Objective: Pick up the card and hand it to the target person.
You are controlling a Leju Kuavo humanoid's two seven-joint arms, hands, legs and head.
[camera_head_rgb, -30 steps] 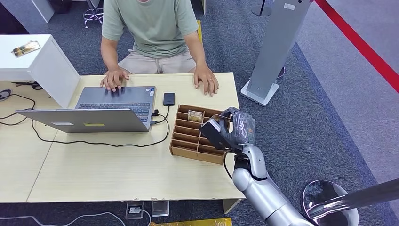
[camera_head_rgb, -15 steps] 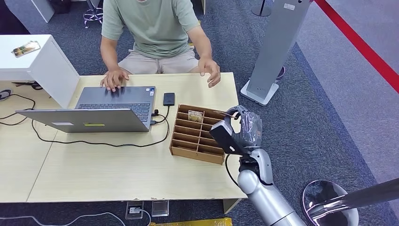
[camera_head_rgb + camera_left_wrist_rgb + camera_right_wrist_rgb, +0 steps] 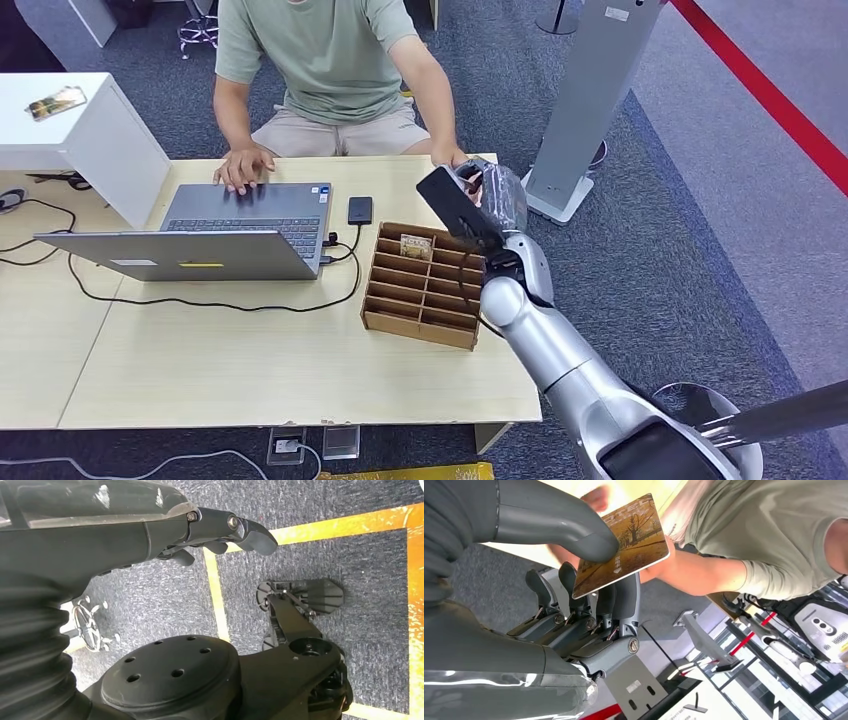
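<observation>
My right hand (image 3: 478, 198) is raised above the table's far right corner, just in front of the seated person (image 3: 325, 60) in a green shirt. In the right wrist view a brown picture card (image 3: 623, 544) is pinched between the thumb (image 3: 559, 522) and the darker fingers (image 3: 599, 605). The person's hand (image 3: 596, 497) shows blurred right behind the card, with the forearm (image 3: 696, 572) reaching in. The person's other hand (image 3: 240, 165) rests on the laptop. My left hand (image 3: 220, 527) hangs over the carpet, holding nothing, its fingers loosely extended.
A wooden slotted organizer (image 3: 420, 295) sits on the table below my right arm, with another card (image 3: 416, 246) standing in a far slot. A laptop (image 3: 240, 215), small black box and cable lie to the left. A grey pillar stand (image 3: 585, 100) rises right of the table.
My right hand has risen from beside the organizer and moved away toward the person with the card. The person's hand lifted off the table and came up to my hand.
</observation>
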